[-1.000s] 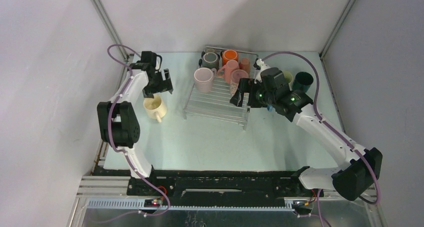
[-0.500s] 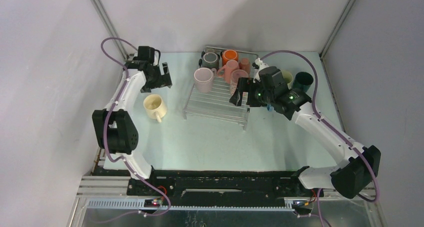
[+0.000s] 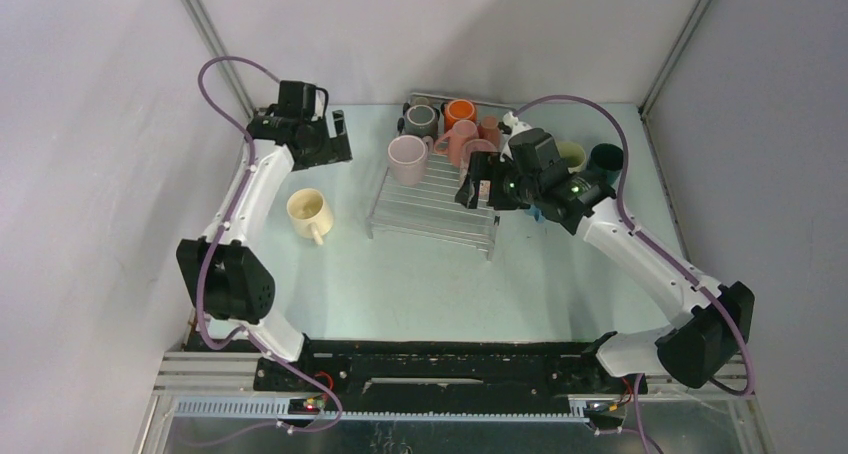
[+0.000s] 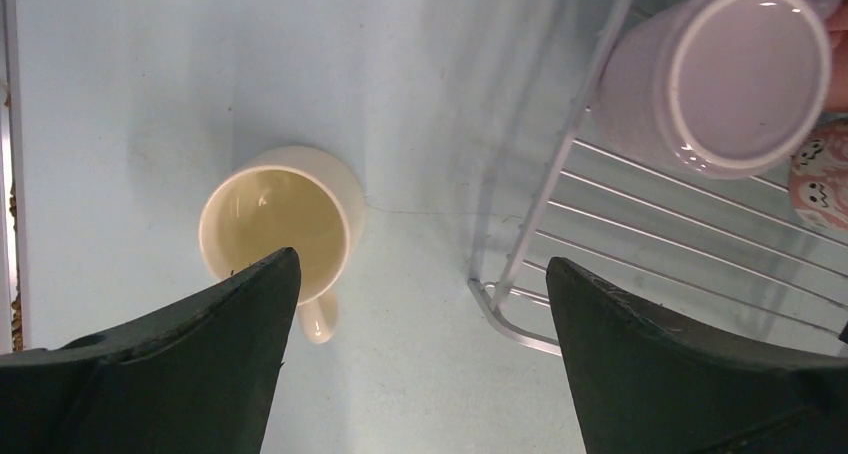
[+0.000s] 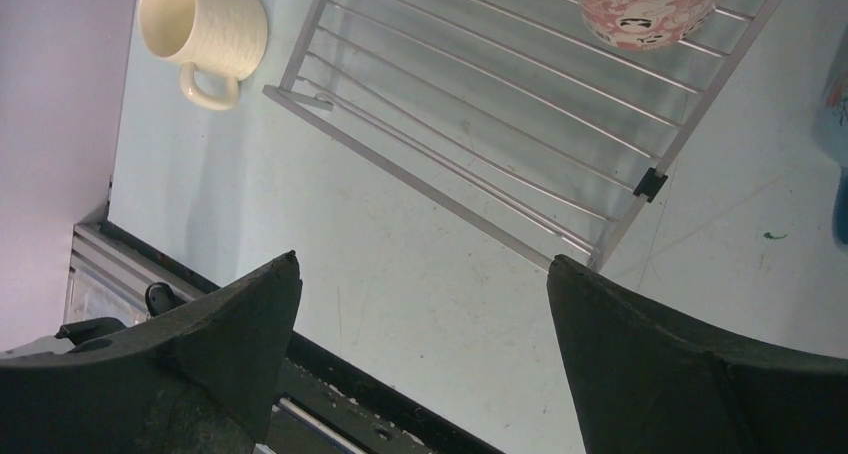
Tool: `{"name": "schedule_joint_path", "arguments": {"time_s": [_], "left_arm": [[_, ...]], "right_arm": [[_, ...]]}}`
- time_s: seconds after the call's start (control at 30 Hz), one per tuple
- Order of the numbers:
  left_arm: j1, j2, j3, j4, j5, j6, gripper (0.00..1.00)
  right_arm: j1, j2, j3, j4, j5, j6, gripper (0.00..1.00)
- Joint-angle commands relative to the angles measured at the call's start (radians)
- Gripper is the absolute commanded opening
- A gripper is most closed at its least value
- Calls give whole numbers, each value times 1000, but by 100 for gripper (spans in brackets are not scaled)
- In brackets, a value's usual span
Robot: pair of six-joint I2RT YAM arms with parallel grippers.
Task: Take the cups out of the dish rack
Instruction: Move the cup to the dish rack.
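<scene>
Both wide: left tool (image 4: 422, 264) near cream mug (image 4: 275, 219), right tool (image 5: 422, 262) over dish rack (image 5: 480, 104) beside speckled mug (image 5: 640, 4).

No legible text — none anywhere

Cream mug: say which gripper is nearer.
Left. The left gripper hovers just beyond the cream mug; the right gripper is over the right edge of the dish rack.
</scene>
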Motion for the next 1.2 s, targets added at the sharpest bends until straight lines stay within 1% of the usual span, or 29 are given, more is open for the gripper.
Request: {"name": "schedule_joint_path", "arguments": {"time_s": [0.0, 0.23, 0.47, 0.67, 0.93, 1.17], "left_arm": [[-23, -60, 69, -10, -22, 22, 100], [-53, -90, 84, -21, -9, 32, 100], [-95, -145, 62, -18, 18, 32, 100], [-122, -223, -28, 26, 73, 16, 100], [-198, -309, -223, 125, 151, -12, 100], [-258, -324, -260, 148, 182, -20, 100]], "right_arm": [[13, 13, 51, -5, 43, -21, 100], [16, 35, 69, -9, 62, -21, 100], [6, 92, 144, -39, 141, -36, 100], [-51, 197, 230, -53, 161, -43, 100], [-103, 383, 388, -87, 261, -154, 100], [-136, 511, 478, -83, 275, -220, 100]]}}
